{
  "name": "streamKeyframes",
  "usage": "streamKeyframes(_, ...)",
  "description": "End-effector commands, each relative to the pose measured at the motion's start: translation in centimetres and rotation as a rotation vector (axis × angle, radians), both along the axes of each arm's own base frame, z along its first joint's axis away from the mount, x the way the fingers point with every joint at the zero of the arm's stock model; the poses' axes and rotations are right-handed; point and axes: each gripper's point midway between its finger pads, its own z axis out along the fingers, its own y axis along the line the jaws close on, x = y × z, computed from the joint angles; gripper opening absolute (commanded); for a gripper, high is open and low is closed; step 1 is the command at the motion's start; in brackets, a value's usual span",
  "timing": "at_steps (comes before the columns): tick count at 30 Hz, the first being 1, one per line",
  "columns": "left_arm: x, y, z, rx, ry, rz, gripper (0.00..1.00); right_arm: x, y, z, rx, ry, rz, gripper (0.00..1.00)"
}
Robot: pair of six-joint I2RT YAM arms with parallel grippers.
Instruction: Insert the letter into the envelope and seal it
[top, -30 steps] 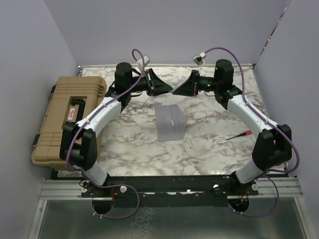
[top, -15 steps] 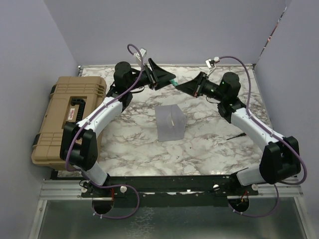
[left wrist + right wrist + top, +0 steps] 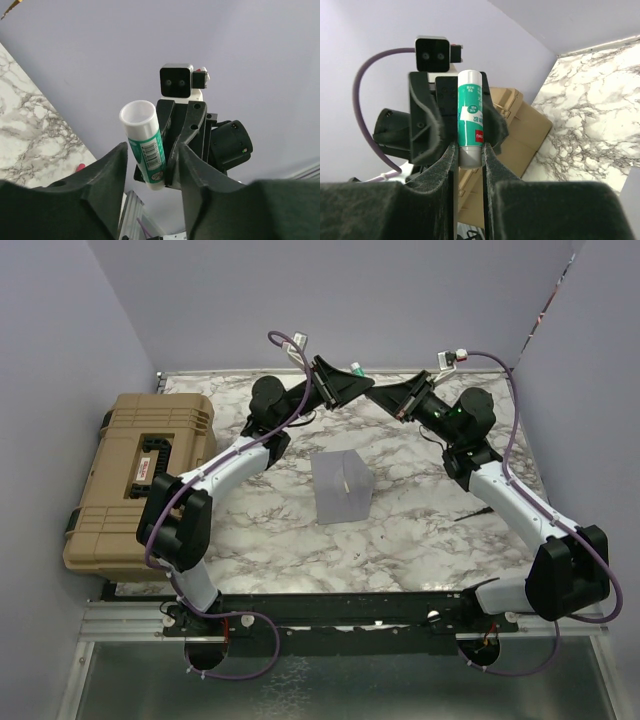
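The light-grey envelope (image 3: 342,488) lies flat in the middle of the marble table. A thin tan streak shows on it; the letter as a sheet is hidden. Both arms are raised above the far side, tip to tip. My right gripper (image 3: 469,150) is shut on the white end of a green-and-white glue stick (image 3: 470,112). The glue stick (image 3: 145,142) reaches in between the fingers of my left gripper (image 3: 152,150), which stand apart from it, open. In the top view the glue stick (image 3: 355,370) shows where the left gripper (image 3: 352,385) and right gripper (image 3: 385,398) meet.
A big tan hard case (image 3: 140,475) sits along the table's left edge. A thin red-handled tool (image 3: 478,512) lies on the right side, near the right arm. Purple walls close in the back and both sides.
Both grippers have lifted and moved back and to the right. The left jaws have parted from the glue stick, and the right gripper keeps hold of it.
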Motion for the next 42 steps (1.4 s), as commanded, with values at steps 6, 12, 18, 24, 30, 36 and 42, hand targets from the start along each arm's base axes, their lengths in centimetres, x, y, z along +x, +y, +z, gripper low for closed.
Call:
streamKeyframes(6, -0.4, 0.5, 2.4, -0.103, -0.089, 0.071, 0.35, 0.0, -0.1, 1.5, 0.057, 0.006, -0.011, 0.0)
streamKeyframes(12, -0.1, 0.6, 2.2, -0.108, -0.09, 0.087, 0.36, -0.5, -0.1, 1.3, 0.045, 0.008, -0.002, 0.0)
streamKeyframes(18, 0.2, 0.5, 2.1, -0.11, -0.089, 0.094, 0.36, -0.5, -0.3, 0.6, 0.031, 0.016, -0.011, 0.0)
streamKeyframes(24, 0.4, 0.3, 1.8, -0.103, -0.085, 0.088, 0.57, -0.4, -0.5, 0.4, 0.021, 0.016, -0.029, 0.0)
streamKeyframes(30, 0.2, 0.2, 1.6, -0.097, -0.087, 0.077, 0.37, -0.3, -0.6, 0.6, 0.024, 0.015, -0.038, 0.0)
streamKeyframes(36, 0.0, 0.2, 1.2, -0.085, -0.088, 0.067, 0.15, -0.6, -0.2, 0.9, 0.024, 0.006, -0.007, 0.0)
streamKeyframes(42, -0.3, 0.6, 0.4, -0.029, -0.151, 0.088, 0.0, -1.0, -0.2, 0.5, -0.053, 0.01, 0.007, 0.29)
